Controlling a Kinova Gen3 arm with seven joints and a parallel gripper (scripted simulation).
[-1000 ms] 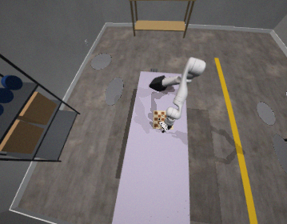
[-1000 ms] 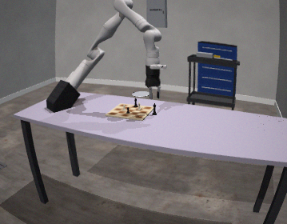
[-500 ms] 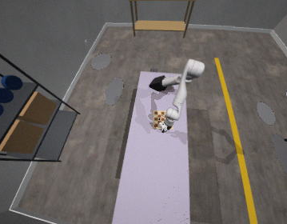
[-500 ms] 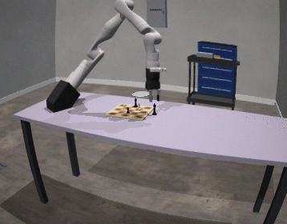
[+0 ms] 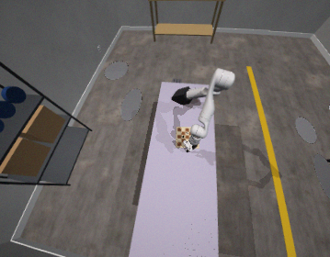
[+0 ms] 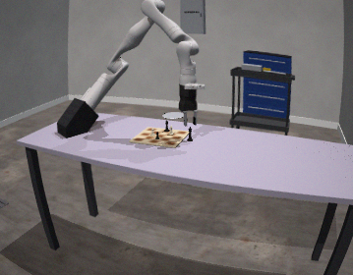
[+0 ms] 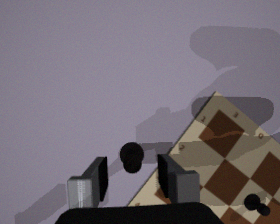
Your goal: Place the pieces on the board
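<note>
The small chessboard lies on the lilac table and also shows in the wrist view at the right. A tall black piece, which looks like the black king, stands on the table just off the board's right edge. My gripper hangs open and empty right above it. In the wrist view the piece's round top shows between and below the open fingers, untouched. On the board stand two black pieces and a white piece.
The arm's black base block sits at the table's left end. A blue tool cart stands behind the table on the right. From above, the board lies about midway across the table's width.
</note>
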